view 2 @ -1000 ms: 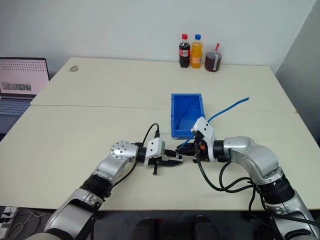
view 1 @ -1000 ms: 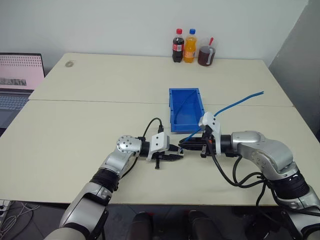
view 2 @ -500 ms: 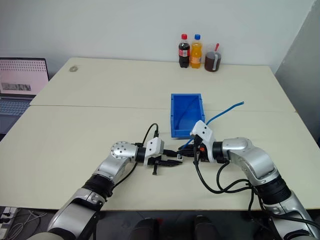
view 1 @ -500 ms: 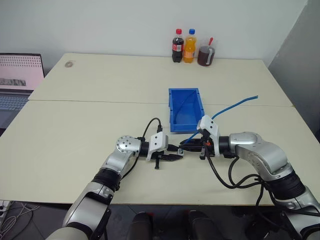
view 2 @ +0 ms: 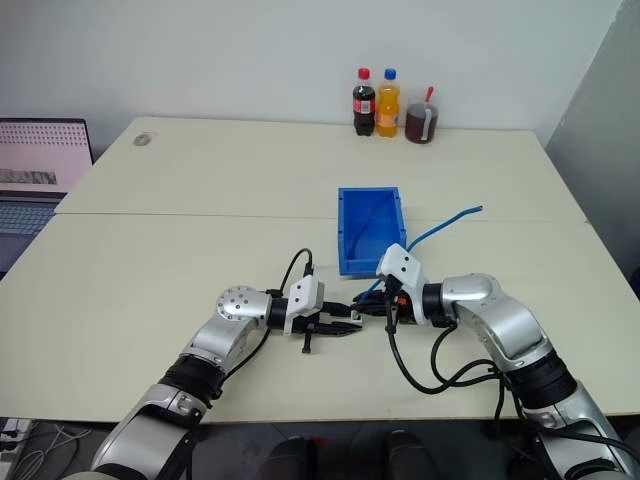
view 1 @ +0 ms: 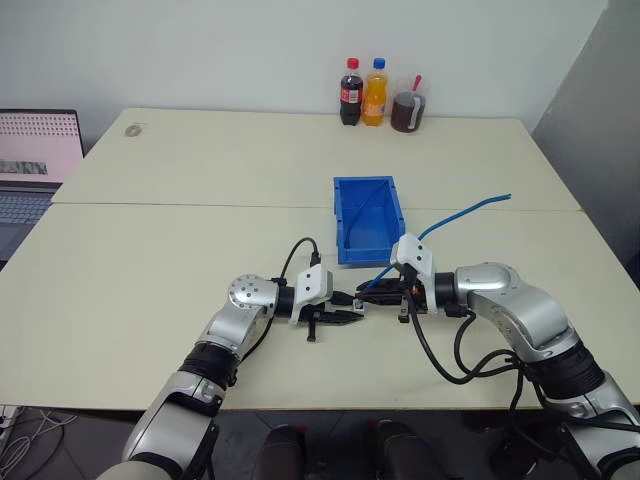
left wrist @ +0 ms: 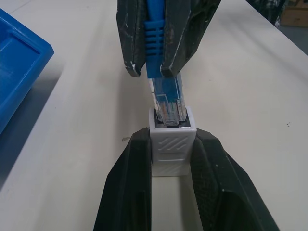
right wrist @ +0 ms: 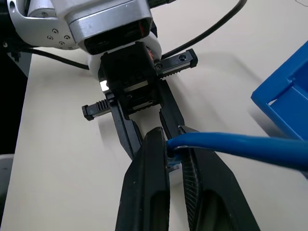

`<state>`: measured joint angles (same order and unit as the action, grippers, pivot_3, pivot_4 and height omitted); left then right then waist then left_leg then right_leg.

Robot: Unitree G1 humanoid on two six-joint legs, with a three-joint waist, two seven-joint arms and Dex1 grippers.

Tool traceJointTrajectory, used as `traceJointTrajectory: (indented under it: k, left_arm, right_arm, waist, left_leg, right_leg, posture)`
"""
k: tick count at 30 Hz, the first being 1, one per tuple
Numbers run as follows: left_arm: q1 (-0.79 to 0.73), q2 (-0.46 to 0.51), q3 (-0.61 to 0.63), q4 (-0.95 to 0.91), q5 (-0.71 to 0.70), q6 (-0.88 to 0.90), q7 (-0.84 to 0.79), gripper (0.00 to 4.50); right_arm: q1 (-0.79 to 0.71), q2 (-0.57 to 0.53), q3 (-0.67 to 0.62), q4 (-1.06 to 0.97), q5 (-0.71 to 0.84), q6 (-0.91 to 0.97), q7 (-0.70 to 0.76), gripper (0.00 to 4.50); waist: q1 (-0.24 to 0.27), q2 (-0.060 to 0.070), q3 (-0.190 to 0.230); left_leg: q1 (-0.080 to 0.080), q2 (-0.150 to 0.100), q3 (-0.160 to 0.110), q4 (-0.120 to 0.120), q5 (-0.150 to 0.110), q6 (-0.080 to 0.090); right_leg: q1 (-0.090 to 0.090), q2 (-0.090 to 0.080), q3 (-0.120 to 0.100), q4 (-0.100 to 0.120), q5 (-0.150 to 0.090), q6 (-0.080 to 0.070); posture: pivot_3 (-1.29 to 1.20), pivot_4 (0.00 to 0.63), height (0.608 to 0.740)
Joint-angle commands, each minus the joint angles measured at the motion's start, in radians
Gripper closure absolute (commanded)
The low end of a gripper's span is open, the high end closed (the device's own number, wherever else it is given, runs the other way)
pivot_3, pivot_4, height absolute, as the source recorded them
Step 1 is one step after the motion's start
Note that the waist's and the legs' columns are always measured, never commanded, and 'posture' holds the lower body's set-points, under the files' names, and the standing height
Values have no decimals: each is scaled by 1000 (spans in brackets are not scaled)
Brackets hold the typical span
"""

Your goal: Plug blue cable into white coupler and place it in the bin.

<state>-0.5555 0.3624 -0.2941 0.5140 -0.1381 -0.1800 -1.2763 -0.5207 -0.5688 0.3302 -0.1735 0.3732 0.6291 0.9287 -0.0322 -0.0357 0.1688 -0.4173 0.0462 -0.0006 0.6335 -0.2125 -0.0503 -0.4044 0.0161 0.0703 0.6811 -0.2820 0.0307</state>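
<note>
Near the front edge of the table (view 1: 150,260), just short of the bin (view 1: 366,219), the two grippers meet tip to tip. The left gripper (left wrist: 172,144) clamps the white coupler (left wrist: 172,144) by its sides, leaving the open socket facing the other arm. The right gripper (left wrist: 155,72) pinches the blue cable (view 1: 462,210) on the ribbed boot just behind the plug (left wrist: 167,102), so the clear tip sticks out free and lines up with the socket. Held this way, each arm can push toward the other along one straight line.

From the head cameras the meeting point is a small dark cluster, and how far the plug has gone is too small to tell; they do show the slack cable arching up and away over the table beside the bin. The left wrist camera gives the detail: the plug's nose sits inside the coupler's mouth, with most of its clear body outside, so I judge the insertion begun but not seated. The right wrist camera shows the cable leaving between the closed fingers (right wrist: 149,183).
</note>
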Motion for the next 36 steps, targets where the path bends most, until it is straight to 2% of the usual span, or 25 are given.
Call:
traceJointTrajectory:
  k: [1, 14, 21, 36]
  left_arm:
    - [27, 7, -27, -14, 19, 15, -31, 3715]
    - [17, 3, -27, -25, 15, 27, -34, 3715]
    - [24, 8, -26, -35, 15, 30, -33, 3715]
    - [25, 8, -23, -44, 22, 31, -23, 3715]
  right_arm:
    - [0, -14, 39, 26, -77, -66, 23, 4392]
    - [3, -6, 123, 125, -174, -222, 151, 4392]
    - [10, 4, 127, 199, -217, -319, 186, 4392]
    - [38, 49, 171, 278, -271, -292, 172, 4392]
  waist:
    - [0, 0, 0]
    - [-1, 1, -3]
    - [-1, 2, -6]
    - [-7, 3, -20]
  left_leg:
    - [0, 0, 0, 0, 0, 0]
    - [1, 0, 0, 0, 0, 0]
    - [1, 0, 0, 0, 0, 0]
    - [5, 1, 0, 0, 0, 0]
  right_leg:
    - [0, 0, 0, 0, 0, 0]
    - [1, 0, 0, 0, 0, 0]
    - [1, 0, 0, 0, 0, 0]
    - [3, 1, 0, 1, 0, 0]
  posture:
    - [0, 150, 740]
    - [0, 150, 740]
    - [0, 150, 740]
    - [0, 150, 740]
